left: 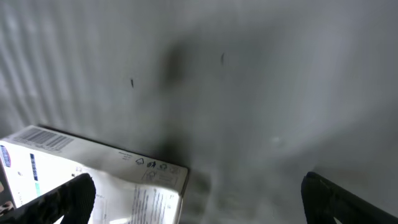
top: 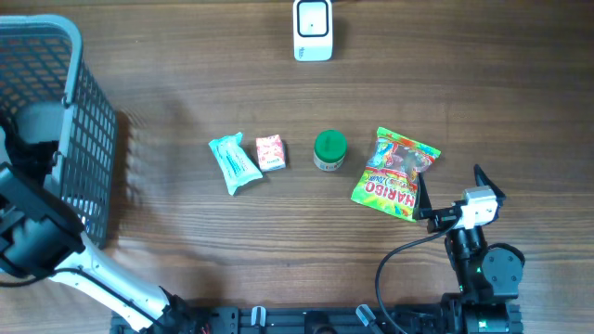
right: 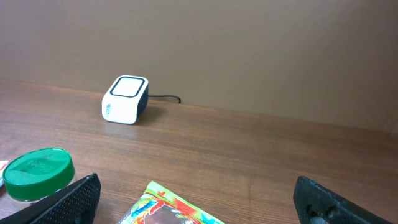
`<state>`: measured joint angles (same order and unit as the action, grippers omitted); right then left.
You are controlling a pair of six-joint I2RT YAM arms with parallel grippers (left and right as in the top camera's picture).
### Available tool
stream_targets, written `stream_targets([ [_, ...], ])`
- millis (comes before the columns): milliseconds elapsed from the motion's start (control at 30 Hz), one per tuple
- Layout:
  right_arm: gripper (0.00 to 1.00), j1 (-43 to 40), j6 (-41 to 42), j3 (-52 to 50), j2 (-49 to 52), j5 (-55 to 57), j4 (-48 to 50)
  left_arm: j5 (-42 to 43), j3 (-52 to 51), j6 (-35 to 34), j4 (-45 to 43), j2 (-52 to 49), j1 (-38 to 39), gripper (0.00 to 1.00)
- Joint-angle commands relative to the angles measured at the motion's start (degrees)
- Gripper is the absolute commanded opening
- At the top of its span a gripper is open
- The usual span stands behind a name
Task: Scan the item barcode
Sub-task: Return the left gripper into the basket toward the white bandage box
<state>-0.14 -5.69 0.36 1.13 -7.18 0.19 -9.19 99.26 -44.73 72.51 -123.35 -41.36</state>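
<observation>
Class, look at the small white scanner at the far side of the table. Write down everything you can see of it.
The scanner is a small white box with rounded corners, plastic by its look. Its upper face carries a dark-outlined square window; one side is dark, and the front bears a marking too small to read. A dark cable leaves its back. It stands upright on the wooden table, apart from everything else there.

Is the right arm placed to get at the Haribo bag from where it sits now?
Probably yes: the right gripper is open near the Haribo bag, though pointing level and well above its height, with nothing between them.
</observation>
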Motion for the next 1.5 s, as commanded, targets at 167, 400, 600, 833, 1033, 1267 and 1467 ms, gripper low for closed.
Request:
stream_targets([
  [167,1.0,0.2,-0.3,-0.1,-0.2,0.8,0.2,-6.9,0.0,-0.5,4.3,-3.2,0.7,1.0],
  [400,1.0,0.2,-0.3,-0.1,-0.2,0.8,0.2,-11.8,0.0,-0.5,10.3,-3.2,0.7,0.98],
  [600,1.0,0.2,-0.3,-0.1,-0.2,0.8,0.2,-12.6,0.0,-0.5,14.7,-3.2,0.6,0.86],
  [833,1.0,0.2,-0.3,-0.1,-0.2,0.8,0.2,-12.6,0.0,-0.4,16.9,-3.2,0.7,0.68],
  [1033,1.0,0.2,-0.3,-0.1,-0.2,0.8,0.2,-12.5,0.0,5.4,17.1,-3.2,0.7,0.36],
  [1267,1.0,0.2,-0.3,-0.1,-0.2,0.8,0.2,-12.5,0.0,8.3,17.3,-3.2,0.7,0.37],
  [1467,1.0,0.2,-0.3,-0.1,-0.2,0.8,0.2,-11.4,0.0,8.3,15.3,-3.2,0.7,1.0],
])
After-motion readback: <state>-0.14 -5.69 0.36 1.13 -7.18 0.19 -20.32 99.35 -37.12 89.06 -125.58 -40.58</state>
